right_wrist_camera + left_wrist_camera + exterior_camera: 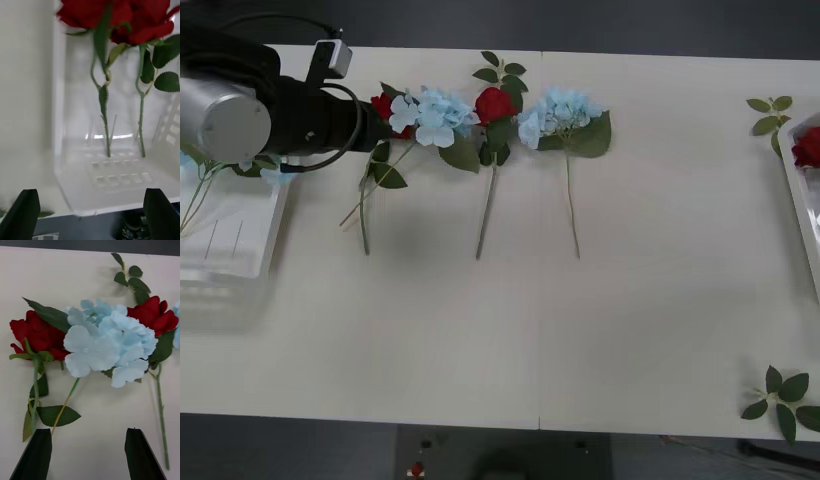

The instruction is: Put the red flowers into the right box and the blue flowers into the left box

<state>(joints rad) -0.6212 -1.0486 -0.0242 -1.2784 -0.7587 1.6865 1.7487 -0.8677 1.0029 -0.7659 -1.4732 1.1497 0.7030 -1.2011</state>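
My left gripper [88, 454] hangs open over the table just short of a blue flower [108, 345], nothing between its black fingers. A red flower [37, 335] lies on one side of that blue head and another red flower [153, 313] on the other. In the front view the row reads red flower [385, 107], blue flower [435, 115], red flower [495, 104], blue flower [560, 112], stems pointing toward me. The left box [230, 250] holds pale blue blooms. My right gripper [90, 214] is open above the right box [75, 187], where two red flowers [123, 18] lie.
My left arm [290, 115] reaches across the table's far left corner above the left box. Loose green leaf sprigs lie at the far right [770, 112] and near right [785, 395]. The right box's rim [798, 205] shows at the right edge.
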